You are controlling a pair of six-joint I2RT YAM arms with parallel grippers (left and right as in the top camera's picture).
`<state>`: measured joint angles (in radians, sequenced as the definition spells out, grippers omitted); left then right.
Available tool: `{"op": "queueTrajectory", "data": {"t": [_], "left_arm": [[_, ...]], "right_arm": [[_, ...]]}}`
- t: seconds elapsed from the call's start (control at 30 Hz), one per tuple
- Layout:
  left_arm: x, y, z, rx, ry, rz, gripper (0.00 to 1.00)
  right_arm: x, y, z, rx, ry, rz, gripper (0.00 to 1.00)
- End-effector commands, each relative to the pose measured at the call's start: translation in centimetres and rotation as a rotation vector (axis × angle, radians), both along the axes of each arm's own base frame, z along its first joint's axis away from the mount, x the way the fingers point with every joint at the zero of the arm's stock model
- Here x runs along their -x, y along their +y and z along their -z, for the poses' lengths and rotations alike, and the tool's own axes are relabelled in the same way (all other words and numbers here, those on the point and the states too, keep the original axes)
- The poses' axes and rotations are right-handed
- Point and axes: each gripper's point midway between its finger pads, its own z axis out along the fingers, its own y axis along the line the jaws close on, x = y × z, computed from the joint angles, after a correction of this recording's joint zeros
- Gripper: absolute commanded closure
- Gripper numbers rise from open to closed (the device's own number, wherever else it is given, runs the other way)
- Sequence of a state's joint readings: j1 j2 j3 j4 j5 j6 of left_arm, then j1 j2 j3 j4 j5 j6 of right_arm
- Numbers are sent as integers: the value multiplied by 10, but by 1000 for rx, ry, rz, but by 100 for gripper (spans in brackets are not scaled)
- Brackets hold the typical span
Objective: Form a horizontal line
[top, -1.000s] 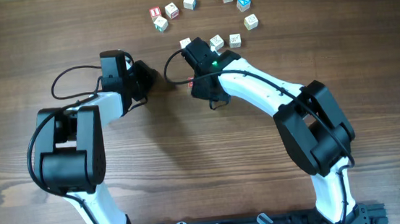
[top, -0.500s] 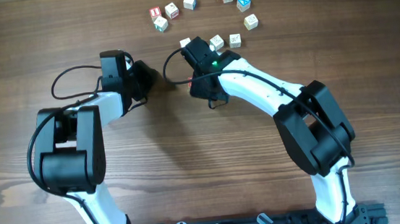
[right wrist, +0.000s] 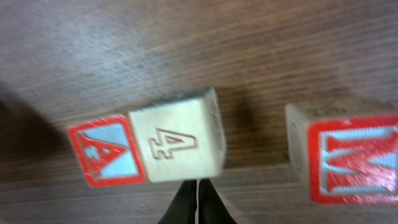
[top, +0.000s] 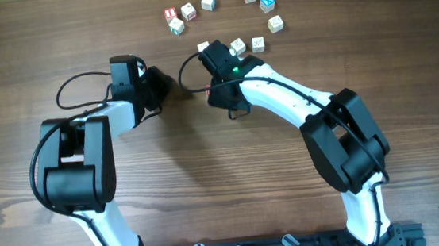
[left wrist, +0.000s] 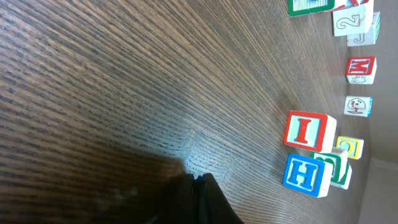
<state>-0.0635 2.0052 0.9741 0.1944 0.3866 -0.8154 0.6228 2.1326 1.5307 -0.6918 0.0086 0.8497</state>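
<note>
Over the table (top: 369, 14), the right gripper (top: 210, 54) sits shut and empty against a left-to-right row of pale cubes (top: 237, 46). The left gripper (top: 162, 86), also shut, lies farther off. From the left wrist, its closed tip hangs over bare wood, the I cube (left wrist: 306, 132) well apart. From the right wrist, the closed tip points at the 4 cube (right wrist: 180, 144), which touches the A cube (right wrist: 107, 151) on its left. The M cube (right wrist: 348, 158) stands apart on the right, and that gap likely needs closing.
</note>
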Motion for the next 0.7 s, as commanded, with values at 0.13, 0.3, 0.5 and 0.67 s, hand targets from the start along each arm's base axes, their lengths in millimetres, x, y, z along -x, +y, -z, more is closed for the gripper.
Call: {"op": "queueTrajectory", "data": {"t": [0.13,0.3,0.5,0.67], "left_arm": [[1,7,-2,-36,-11,-7,96],[1,7,-2,-36,-11,-7,96],[2,7,-1,-36,-8,-7,96],[2,7,-1,-36,-7,-7,96]], "right_arm": [[10,-21,4,73,53,9,96],[14,-39,-35,120,8,27,96],[5,-76,-92,152,-102,128,96],[-12,-115,-79,142,-73,223,96]]}}
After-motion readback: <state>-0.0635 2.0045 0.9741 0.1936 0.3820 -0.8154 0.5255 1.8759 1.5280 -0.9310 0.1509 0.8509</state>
